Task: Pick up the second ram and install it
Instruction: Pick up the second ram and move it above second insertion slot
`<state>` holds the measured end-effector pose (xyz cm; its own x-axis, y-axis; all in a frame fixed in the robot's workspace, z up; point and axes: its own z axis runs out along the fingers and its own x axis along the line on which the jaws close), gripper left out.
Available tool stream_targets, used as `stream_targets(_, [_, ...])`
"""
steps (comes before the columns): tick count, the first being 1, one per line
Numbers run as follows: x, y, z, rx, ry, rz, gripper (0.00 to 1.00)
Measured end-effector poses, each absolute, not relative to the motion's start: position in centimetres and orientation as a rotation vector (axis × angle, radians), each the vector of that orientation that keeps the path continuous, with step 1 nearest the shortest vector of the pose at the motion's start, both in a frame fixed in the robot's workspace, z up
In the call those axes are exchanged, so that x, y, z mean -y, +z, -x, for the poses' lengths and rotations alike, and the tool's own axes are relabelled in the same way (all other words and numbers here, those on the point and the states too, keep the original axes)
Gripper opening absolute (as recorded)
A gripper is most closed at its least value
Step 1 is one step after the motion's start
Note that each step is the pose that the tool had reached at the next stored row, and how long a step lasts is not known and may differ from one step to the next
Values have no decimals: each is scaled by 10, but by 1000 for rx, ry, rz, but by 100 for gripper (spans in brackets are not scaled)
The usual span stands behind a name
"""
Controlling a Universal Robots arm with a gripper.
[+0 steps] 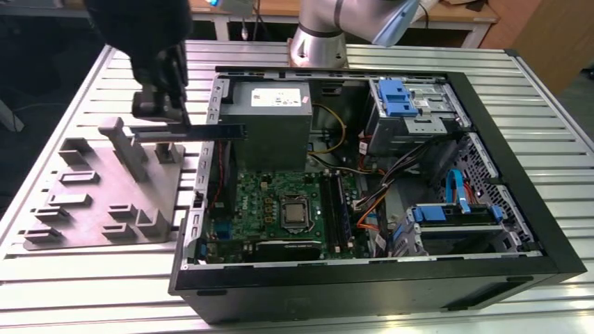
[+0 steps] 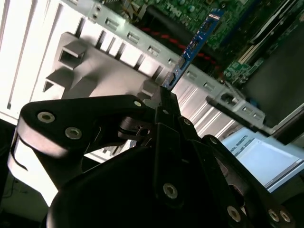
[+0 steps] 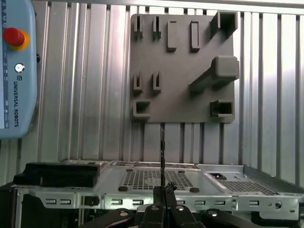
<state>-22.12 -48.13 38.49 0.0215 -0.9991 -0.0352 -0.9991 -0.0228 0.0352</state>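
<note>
Pick looks done, install isn't: your gripper (image 1: 165,118) is clamped near the middle of the second ram (image 1: 218,130). The strip sticks out level from the fingertips, clear of the grey holder tray (image 1: 93,202) below them, with one end by the case wall and not yet in a slot on the motherboard (image 1: 269,202). The exterior view gives you that layout. The first wrist view shows the strip edge-on beyond the gripper, and the second wrist view shows its blue face with the board past its far end.

A robotics workshop; a slotted aluminium bench (image 1: 83,278) carries an opened computer case (image 1: 371,280) and a teach pendant (image 3: 16,71).
</note>
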Motion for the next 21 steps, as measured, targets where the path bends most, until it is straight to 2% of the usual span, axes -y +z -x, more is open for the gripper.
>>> stream_targets(21, [481,385,130,2195,-79,-2244,11])
